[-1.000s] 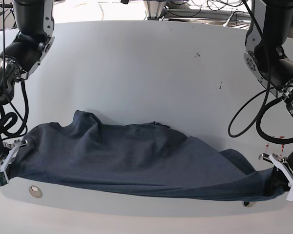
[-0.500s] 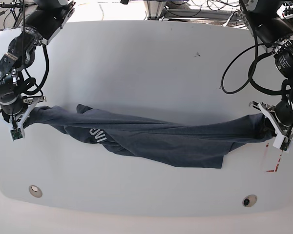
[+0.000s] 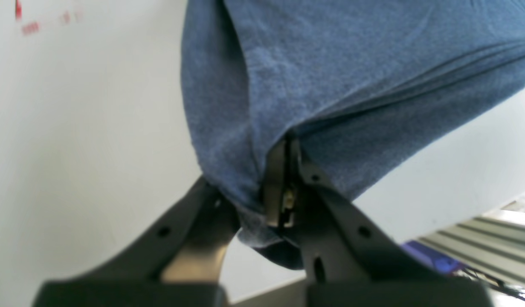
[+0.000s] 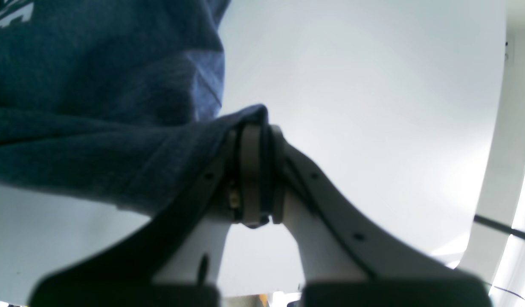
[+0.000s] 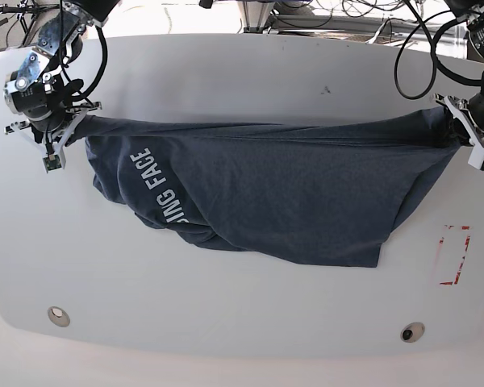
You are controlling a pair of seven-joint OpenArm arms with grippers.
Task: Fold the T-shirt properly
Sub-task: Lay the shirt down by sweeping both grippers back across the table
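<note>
The dark navy T-shirt (image 5: 282, 189) hangs stretched across the white table (image 5: 226, 72), its top edge pulled taut between both arms and its lower part draped on the table with white lettering (image 5: 157, 189) showing at the left. My left gripper (image 5: 456, 129), at the right of the base view, is shut on one end of the T-shirt (image 3: 288, 85), with cloth bunched between the left gripper (image 3: 283, 179) fingers. At the left, my right gripper (image 5: 68, 129) is shut on the other end of the T-shirt (image 4: 96, 128); the right gripper (image 4: 253, 140) pinches a fold of it.
A red outlined rectangle (image 5: 453, 256) is marked on the table at the right. Two round fittings (image 5: 58, 315) (image 5: 409, 332) sit near the front edge. Cables and equipment lie behind the table's far edge.
Both arms have carried the T-shirt from the table's front edge to its far half. The cloth has turned over, so the white lettering shows now.
</note>
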